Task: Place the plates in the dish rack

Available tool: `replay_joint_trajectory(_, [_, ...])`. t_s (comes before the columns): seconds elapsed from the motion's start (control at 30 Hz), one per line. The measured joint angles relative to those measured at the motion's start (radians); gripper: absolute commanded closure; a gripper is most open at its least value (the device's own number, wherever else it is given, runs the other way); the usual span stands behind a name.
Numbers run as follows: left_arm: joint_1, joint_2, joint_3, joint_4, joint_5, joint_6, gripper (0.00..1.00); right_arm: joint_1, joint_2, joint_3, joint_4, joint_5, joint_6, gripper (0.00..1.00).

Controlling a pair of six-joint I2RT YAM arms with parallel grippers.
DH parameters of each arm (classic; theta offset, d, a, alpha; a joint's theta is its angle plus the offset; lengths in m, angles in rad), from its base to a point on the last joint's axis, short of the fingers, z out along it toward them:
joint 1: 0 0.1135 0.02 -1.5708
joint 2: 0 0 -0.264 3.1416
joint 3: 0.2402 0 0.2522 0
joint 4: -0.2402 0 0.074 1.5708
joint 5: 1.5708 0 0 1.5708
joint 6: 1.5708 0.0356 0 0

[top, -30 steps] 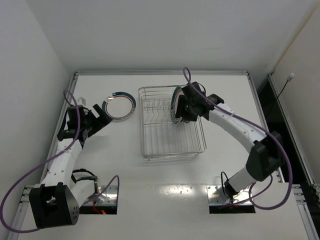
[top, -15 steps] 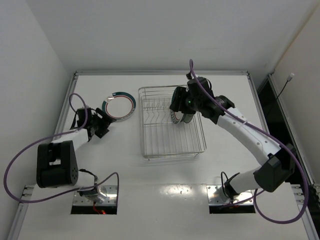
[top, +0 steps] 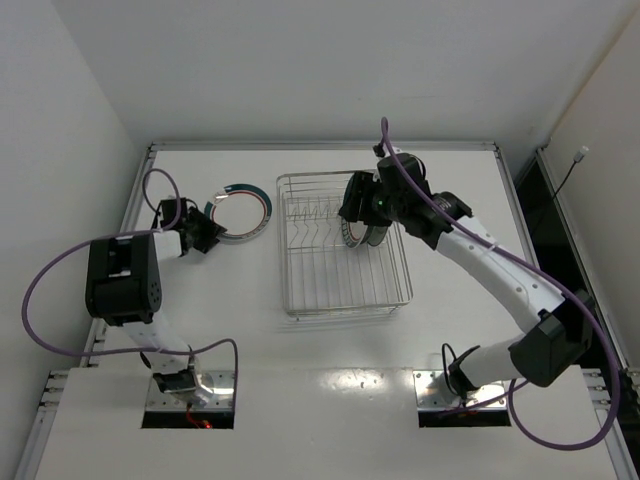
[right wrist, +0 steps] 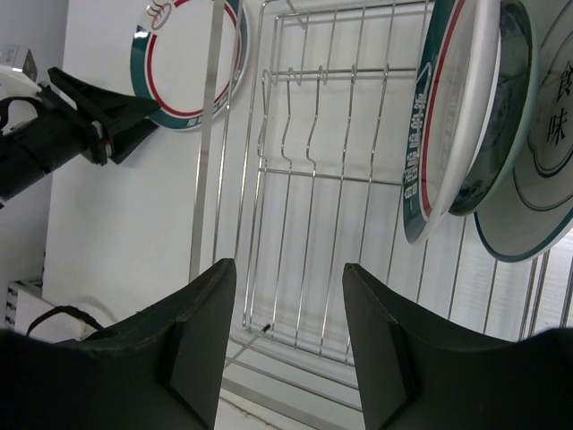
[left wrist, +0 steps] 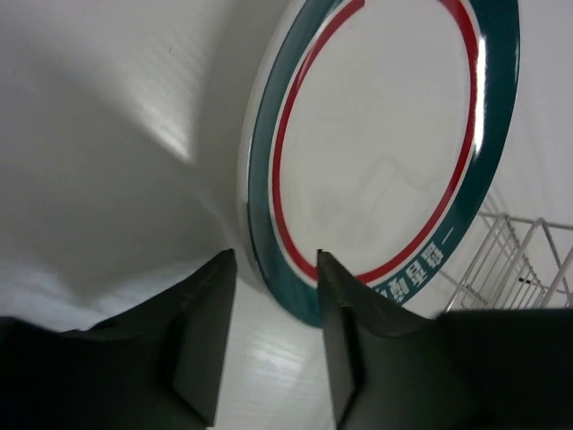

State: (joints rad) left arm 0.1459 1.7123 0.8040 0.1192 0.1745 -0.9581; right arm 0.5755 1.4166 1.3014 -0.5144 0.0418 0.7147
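Observation:
A white plate with a teal rim and red ring lies flat on the table, left of the dish rack. My left gripper is at its near-left edge. In the left wrist view the plate's rim sits between the fingertips of the left gripper, one finger over the plate and one outside it, with a gap still showing. Three plates stand on edge in the rack: a teal-rimmed one, a smaller patterned teal one and a pale ringed one. My right gripper hangs open over the rack wires, holding nothing.
The silver wire rack has free upright prongs left of the standing plates. A raised frame borders the white table, with walls close on both sides. Purple cables loop off both arms.
My left gripper has reached forward to the flat plate's rim and its jaws have narrowed around it. The right gripper has drawn back from the plate now standing in the rack.

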Motion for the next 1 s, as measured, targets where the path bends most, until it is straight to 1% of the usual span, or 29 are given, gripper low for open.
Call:
replay_joint_trajectory(0.03, [0.0,0.017,0.019,0.0,-0.001,0.003,0.71,0.0,-0.002,0.0,0.002,0.0,0.0,0.52])
replay_joint_trajectory(0.07, [0.0,0.036,0.04,-0.001,-0.003,0.005,0.87,0.0,-0.004,0.0,0.005,0.0,0.0,0.52])
replay_joint_trajectory(0.1, [0.0,0.054,0.061,-0.009,-0.006,0.006,0.97,-0.002,-0.005,0.0,0.008,0.0,0.0,0.52])
replay_joint_trajectory(0.13, [0.0,0.068,0.078,-0.019,-0.005,0.013,1.0,-0.005,-0.005,0.0,0.008,0.0,0.0,0.52])
replay_joint_trajectory(0.23, [0.001,0.083,0.126,-0.029,0.008,0.023,1.0,-0.008,-0.005,0.0,0.009,0.0,0.0,0.52])
replay_joint_trajectory(0.37, [0.002,0.034,0.135,-0.081,-0.008,0.05,1.0,-0.017,-0.01,-0.004,0.011,-0.002,-0.002,0.52])
replay_joint_trajectory(0.43, [0.006,-0.018,0.137,-0.127,-0.02,0.065,1.0,-0.018,-0.013,-0.01,0.014,-0.005,-0.005,0.52])
replay_joint_trajectory(0.53, [0.019,-0.14,0.152,-0.216,-0.055,0.089,1.0,-0.025,-0.015,-0.021,0.022,-0.032,-0.013,0.52])
replay_joint_trajectory(0.63, [0.029,-0.279,0.177,-0.278,-0.097,0.107,1.0,-0.027,-0.016,-0.04,0.061,-0.092,-0.027,0.44])
replay_joint_trajectory(0.73, [0.033,-0.395,0.218,-0.304,-0.104,0.112,1.0,-0.042,-0.024,-0.108,0.186,-0.231,-0.042,0.39])
replay_joint_trajectory(0.8, [0.034,-0.441,0.254,-0.304,-0.082,0.112,1.0,-0.054,-0.033,-0.179,0.296,-0.342,-0.026,0.34])
replay_joint_trajectory(0.83, [0.034,-0.459,0.274,-0.302,-0.062,0.111,1.0,-0.061,-0.035,-0.216,0.357,-0.396,-0.012,0.3])
replay_joint_trajectory(0.93, [0.034,-0.511,0.288,-0.272,0.032,0.083,1.0,-0.086,-0.034,-0.335,0.585,-0.554,0.074,0.21])
replay_joint_trajectory(0.97, [0.034,-0.523,0.287,-0.269,0.047,0.078,1.0,-0.091,-0.033,-0.363,0.642,-0.587,0.097,0.2])
replay_joint_trajectory(1.0, [0.032,-0.537,0.277,-0.247,0.08,0.058,1.0,-0.102,-0.032,-0.409,0.75,-0.631,0.15,0.2])
